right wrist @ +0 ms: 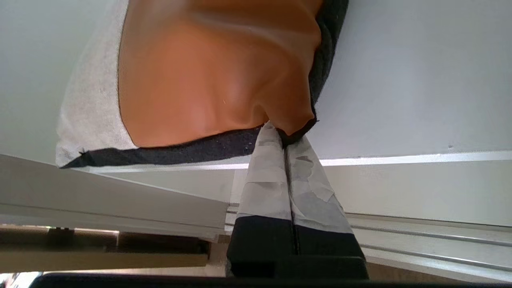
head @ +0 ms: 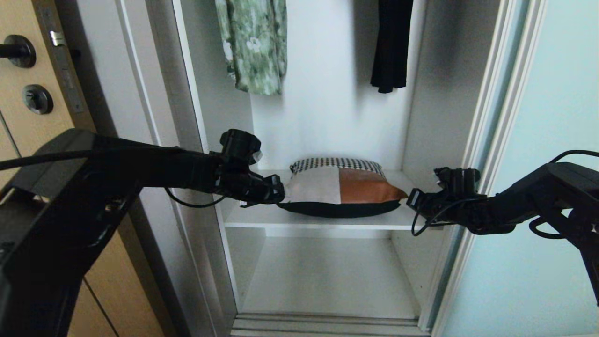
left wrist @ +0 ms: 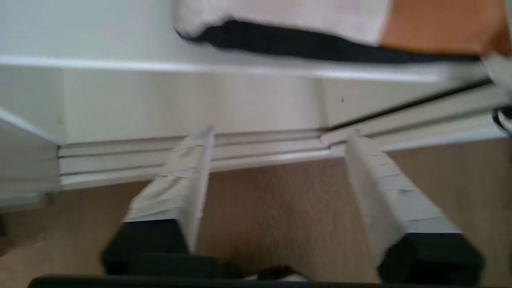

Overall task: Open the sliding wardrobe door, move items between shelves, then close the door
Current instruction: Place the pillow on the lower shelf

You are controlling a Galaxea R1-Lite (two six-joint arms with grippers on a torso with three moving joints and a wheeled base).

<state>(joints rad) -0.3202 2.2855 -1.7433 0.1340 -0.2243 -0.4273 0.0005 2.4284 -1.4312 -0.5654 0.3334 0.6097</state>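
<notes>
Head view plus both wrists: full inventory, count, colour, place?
cushion: 1, cream, rust-orange and black patchwork with a houndstooth strip, lying on the upper shelf
shelves: 2, white, upper one carries the cushion, lower one bare near the floor track
green floral garment: 1, hanging at upper left inside the wardrobe
black garment: 1, slim, hanging at upper right
sliding wardrobe door: 1, grey-white, slid to the left
wooden door: 1, tan, dark handle and lock, far left
left gripper: 1, black, jaws open, at the cushion's left end, nothing between them
right gripper: 1, black, jaws shut on the cushion's right corner
</notes>
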